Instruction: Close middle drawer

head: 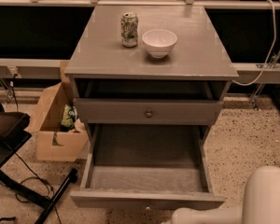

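Open middle drawer (pixel 147 181) just above bottom-edge jaws

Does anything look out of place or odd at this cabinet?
The middle drawer stands pulled far out, its inside bare. The drawer above it looks pushed in. The can and bowl stand upright. The gripper is out of view; only the white arm shows, bottom right.

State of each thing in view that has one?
middle drawer, pulled far out, empty
upper drawer, pushed in
can, upright on the cabinet top
bowl, upright, looks empty
cardboard box, open, items inside
gripper, out of view past the bottom edge; only the arm shows
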